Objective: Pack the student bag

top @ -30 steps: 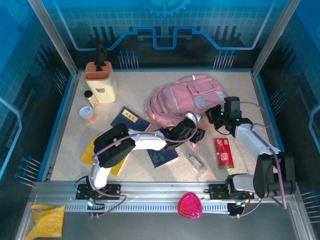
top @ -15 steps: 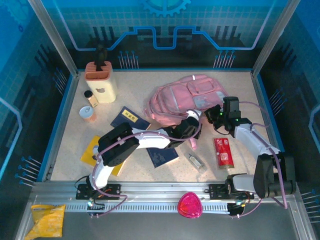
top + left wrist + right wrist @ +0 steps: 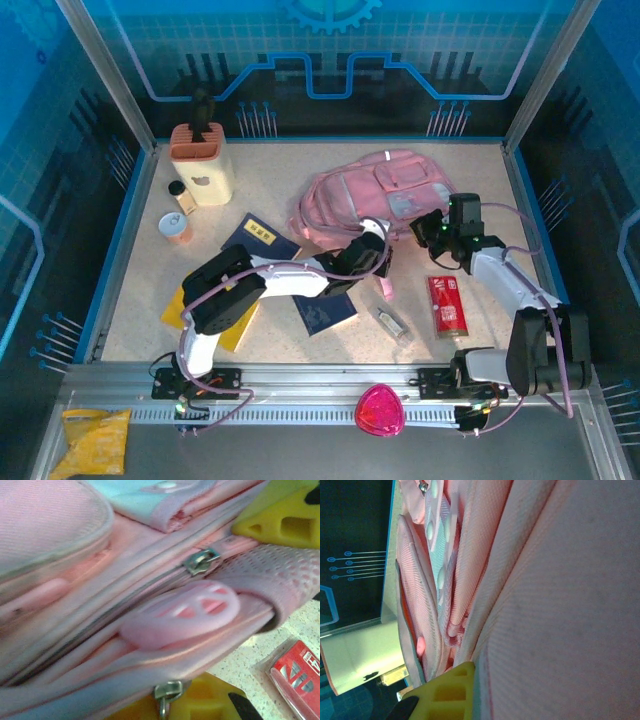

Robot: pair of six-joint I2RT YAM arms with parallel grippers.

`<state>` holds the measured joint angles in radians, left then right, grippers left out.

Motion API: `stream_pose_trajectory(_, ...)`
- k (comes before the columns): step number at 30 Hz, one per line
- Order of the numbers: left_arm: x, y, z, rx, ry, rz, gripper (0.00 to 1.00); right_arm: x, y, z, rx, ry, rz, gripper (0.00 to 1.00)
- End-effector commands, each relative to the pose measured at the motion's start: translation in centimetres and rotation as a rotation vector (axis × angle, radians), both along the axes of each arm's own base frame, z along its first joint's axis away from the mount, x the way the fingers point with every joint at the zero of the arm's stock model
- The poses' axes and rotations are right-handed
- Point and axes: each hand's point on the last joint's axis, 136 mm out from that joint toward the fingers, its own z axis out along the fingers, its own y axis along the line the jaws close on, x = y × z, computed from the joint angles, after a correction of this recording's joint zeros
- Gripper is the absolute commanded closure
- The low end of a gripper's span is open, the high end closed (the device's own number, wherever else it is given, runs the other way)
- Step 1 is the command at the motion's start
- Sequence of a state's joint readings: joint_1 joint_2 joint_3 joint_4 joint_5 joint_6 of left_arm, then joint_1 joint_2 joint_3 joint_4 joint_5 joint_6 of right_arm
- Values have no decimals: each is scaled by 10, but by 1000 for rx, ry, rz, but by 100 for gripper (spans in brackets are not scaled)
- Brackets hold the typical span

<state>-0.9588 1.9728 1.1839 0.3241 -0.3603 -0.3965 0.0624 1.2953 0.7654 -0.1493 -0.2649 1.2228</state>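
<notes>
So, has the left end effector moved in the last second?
Yes. In the top view the left end effector has shifted up and left, away from the red packet and onto the near edge of the student bag.

A speckled worktop (image 3: 300, 180) holds a cream holder (image 3: 203, 165) at far left, two navy booklets (image 3: 258, 238), a yellow folder (image 3: 205, 318) and a red packet (image 3: 447, 305). A magenta rounded object (image 3: 379, 409) lies on the near rail.

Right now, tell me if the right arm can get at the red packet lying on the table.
Probably yes. The red packet lies uncovered beside the right forearm, with nothing on it. The right end effector is against the student bag, though, and must back off first.
</notes>
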Motion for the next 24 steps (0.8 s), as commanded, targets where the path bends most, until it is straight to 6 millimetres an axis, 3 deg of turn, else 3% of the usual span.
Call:
stream_pose_trajectory(1,11,36,4,-6,36,77,100,16,-8,36,2,-105,28,100)
stream_pose_trajectory(6,8,56,2,11,63,74,100,23,-13,36,27,-96,56,100)
stream_pose_trajectory(7,7,58,1,17,71,69,100,23,-15,35,25,-92,56,100)
stream_pose_trajectory(8,6,58,3,21,74,56,100,30,-15,47,16,-124,60,100)
stream_pose_trajectory(11,2,61,4,46,84,33,100,38,-20,46,20,-115,71,100)
stream_pose_trajectory(19,-6,68,0,86,155,3,100,74,-58,43,-17,-108,45,98)
stream_pose_trajectory(21,-9,56,4,48,180,-34,100,82,-63,39,-33,-82,44,91)
stream_pose_trajectory(24,-19,24,17,-47,232,-125,100,88,-64,29,-40,-61,59,82)
